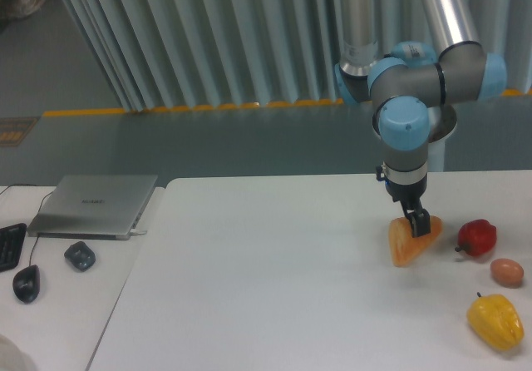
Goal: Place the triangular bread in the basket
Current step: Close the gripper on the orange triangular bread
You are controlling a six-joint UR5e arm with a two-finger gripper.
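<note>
The triangular bread (412, 240) lies on the table (274, 279) left of the red pepper (477, 236), probably light and stiff, best pinched across its thick middle; the gripper (416, 223) is above it, finger spacing unclear.

table (274, 288): matt white, smooth | triangular bread (405, 246): smooth, waxy | laptop (93, 205): brushed metal

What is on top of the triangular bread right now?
The claw is over the upper part of the triangular bread, covering that patch. Whether its fingers are closed on the bread cannot be told. Nothing lies on it.
</note>
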